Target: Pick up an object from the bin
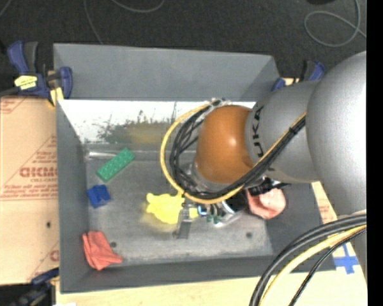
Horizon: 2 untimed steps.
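Grey metal bin (166, 75), contents left to right.
- Blue plastic block (98, 195): left floor.
- Salmon-red crumpled cloth (101, 250): front-left corner.
- Green studded plastic brick (115, 164): tilted, back-left.
- Yellow lumpy plastic figure (164, 208): centre floor, just left of gripper (190, 218).
- Jaws: spread or pressed together, cannot tell.
- Pink soft lump (267, 203): right, partly under arm (319, 132).
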Motion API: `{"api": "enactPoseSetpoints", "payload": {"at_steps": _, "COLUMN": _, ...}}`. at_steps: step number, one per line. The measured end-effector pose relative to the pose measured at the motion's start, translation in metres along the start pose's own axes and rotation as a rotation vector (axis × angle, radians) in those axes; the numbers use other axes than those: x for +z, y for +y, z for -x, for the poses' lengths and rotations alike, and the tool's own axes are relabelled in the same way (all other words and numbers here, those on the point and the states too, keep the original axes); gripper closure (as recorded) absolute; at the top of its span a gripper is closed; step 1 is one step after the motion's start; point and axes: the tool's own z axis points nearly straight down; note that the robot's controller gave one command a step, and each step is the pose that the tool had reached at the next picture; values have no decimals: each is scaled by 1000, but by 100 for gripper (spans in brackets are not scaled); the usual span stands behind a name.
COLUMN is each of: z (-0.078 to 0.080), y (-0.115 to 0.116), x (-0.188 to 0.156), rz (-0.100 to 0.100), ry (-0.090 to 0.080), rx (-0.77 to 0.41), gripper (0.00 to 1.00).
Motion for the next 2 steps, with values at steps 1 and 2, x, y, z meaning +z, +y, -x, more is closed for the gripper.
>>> {"api": "enactPoseSetpoints", "payload": {"at_steps": 1, "z": 0, "y": 6, "x": 24, "rz": -3, "ry": 7, "rx": -46, "gripper": 0}}
{"api": "enactPoseSetpoints", "payload": {"at_steps": 2, "z": 11, "y": 10, "x": 26, "rz": 6, "ry": -14, "rx": 106, "gripper": 100}}
